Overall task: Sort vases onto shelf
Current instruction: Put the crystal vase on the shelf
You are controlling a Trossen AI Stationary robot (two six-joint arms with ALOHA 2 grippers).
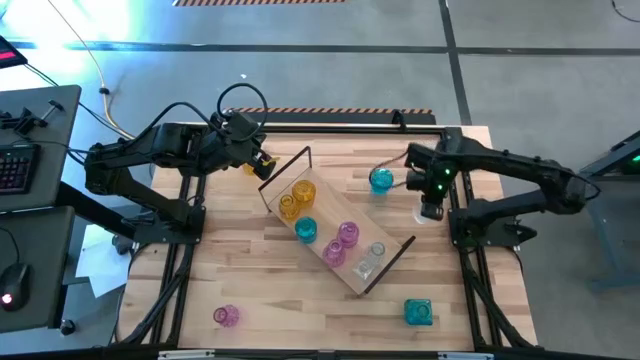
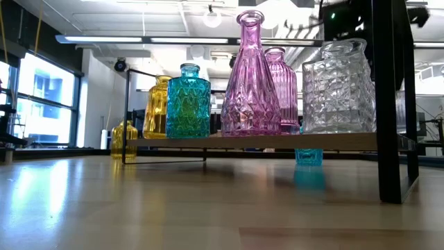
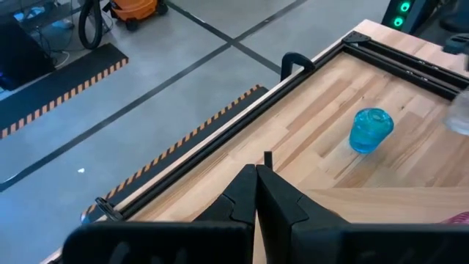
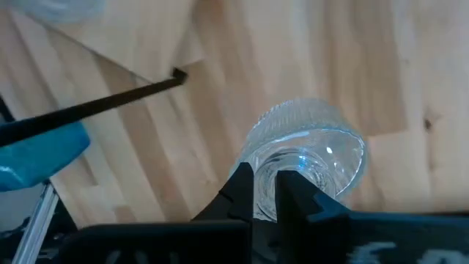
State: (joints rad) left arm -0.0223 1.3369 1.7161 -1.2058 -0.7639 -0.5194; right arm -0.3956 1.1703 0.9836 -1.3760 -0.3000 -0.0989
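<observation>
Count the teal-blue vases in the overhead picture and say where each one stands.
3. The shelf vase stands on the shelf. The far vase stands on the table beyond the shelf. The near vase stands near the table's front right corner. None appears hidden.

Both arms are dark, nearly black, built from chunky rounded segments joined at thick cylindrical joints. The left arm (image 1: 150,160) runs from a bulky base block into a long boxy link, and a black cable loops in an arc above its wrist. An amber-yellow part shows at the tip of the left gripper (image 1: 262,165). The right arm (image 1: 520,185) has the same matte black casing with angular link covers, and small green lights glow on its wrist housing beside the right gripper (image 1: 431,210). Each gripper carries 2 flat, black, wedge-shaped fingers (image 3: 275,202) with sharp tapered edges, mounted on a broad black crossbar; the right's fingers (image 4: 297,198) look alike.
</observation>
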